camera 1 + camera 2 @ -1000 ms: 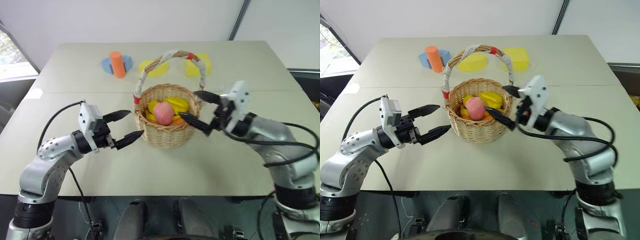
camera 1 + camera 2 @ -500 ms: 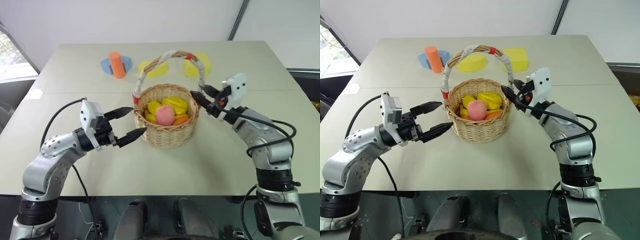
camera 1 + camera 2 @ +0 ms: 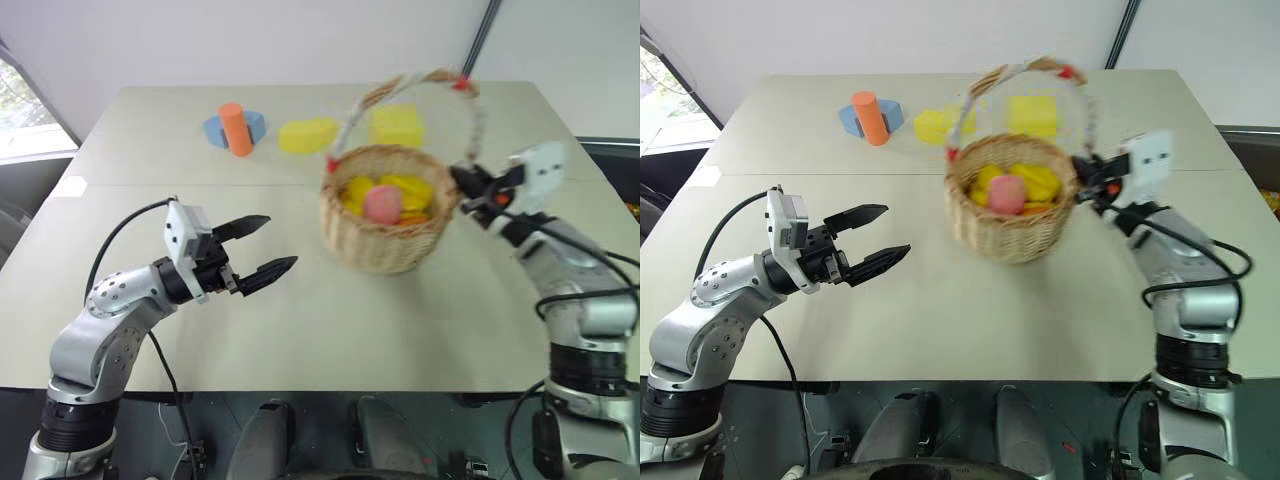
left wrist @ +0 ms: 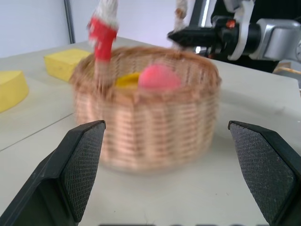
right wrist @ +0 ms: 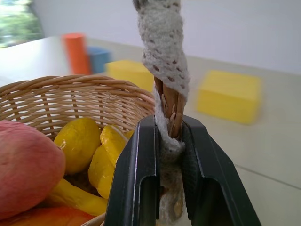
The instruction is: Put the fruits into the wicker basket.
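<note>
Right gripper (image 5: 167,141) pinched the wicker basket (image 3: 385,225) at its handle base – fruits (image 3: 382,203) just inside, apparently. Left gripper (image 3: 262,247) spread wide, apart from basket.

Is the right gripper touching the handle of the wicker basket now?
Touching. The right wrist view shows the right gripper shut on the cloth-wrapped handle of the wicker basket, with both fingers pressed against its base.

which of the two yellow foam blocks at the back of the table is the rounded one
The yellow block nearer the orange cylinder has a curved edge. The other yellow block, seen behind the basket handle, is squared off with straight sides.
</note>
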